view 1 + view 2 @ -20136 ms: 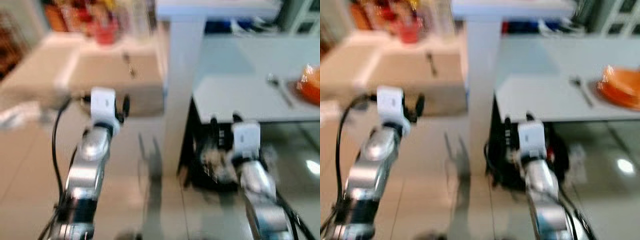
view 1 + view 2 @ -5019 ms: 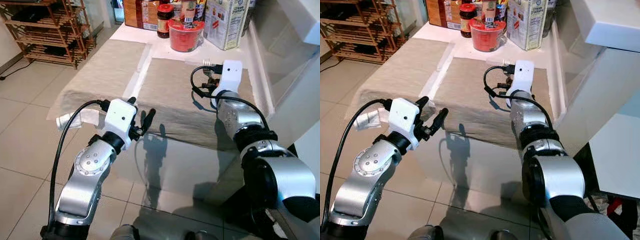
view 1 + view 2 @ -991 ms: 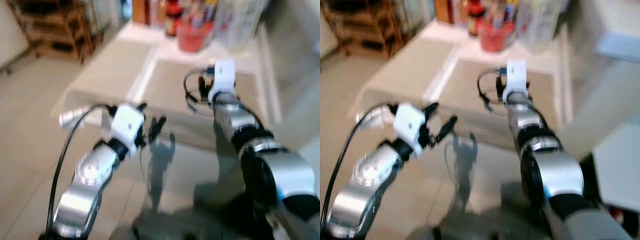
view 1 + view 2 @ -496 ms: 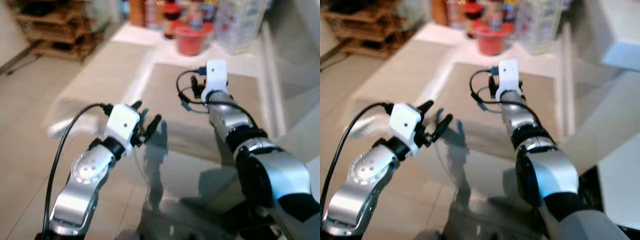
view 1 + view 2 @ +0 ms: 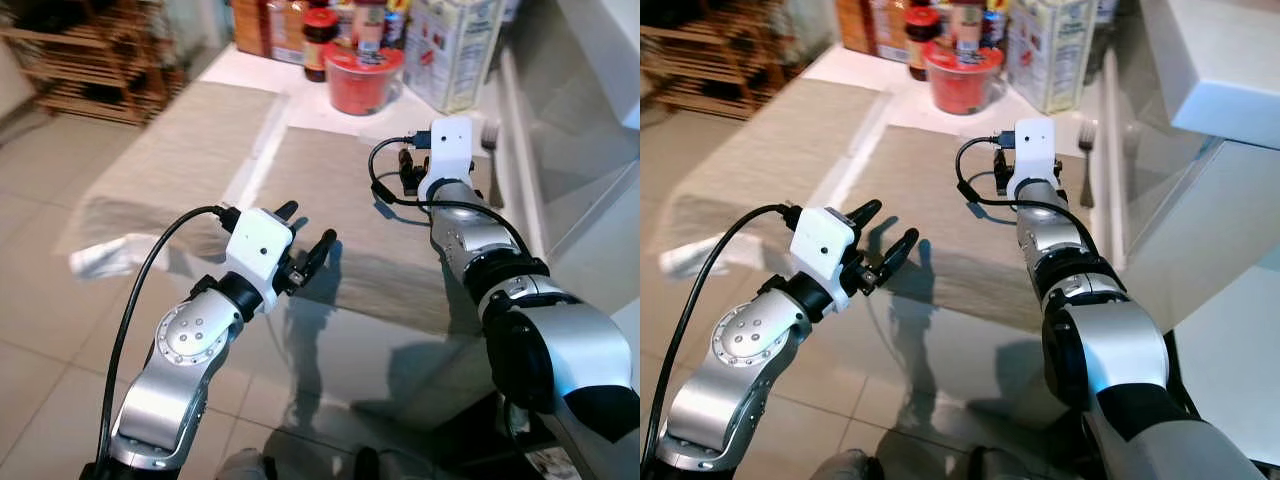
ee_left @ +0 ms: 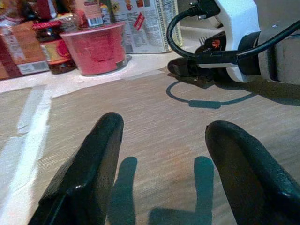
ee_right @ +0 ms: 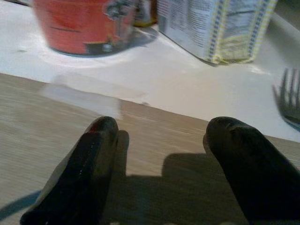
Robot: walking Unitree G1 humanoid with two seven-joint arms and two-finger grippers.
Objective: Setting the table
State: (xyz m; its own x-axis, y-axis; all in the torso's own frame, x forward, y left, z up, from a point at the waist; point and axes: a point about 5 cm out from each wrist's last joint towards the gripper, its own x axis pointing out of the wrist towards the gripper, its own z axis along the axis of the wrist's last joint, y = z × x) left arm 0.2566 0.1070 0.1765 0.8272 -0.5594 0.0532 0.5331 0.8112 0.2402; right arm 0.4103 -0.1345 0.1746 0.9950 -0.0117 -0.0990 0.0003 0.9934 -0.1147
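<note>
Table (image 5: 940, 85) with beige mat (image 5: 940, 200); right gripper (image 7: 161, 154) now extended farther toward fork (image 5: 1086, 160), open, empty; left gripper (image 5: 310, 240) likewise.

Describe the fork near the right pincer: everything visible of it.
The fork is silvery metal, lying flat across the far edge of the beige placemat, tines pointing away from the robot. Its handle runs back onto the placemat corner. The open right pincer hovers beside it, not touching.

Beige woven placemats (image 5: 330, 190) – red tub (image 5: 363, 77), perhaps a silver fork (image 5: 1087, 160).
</note>
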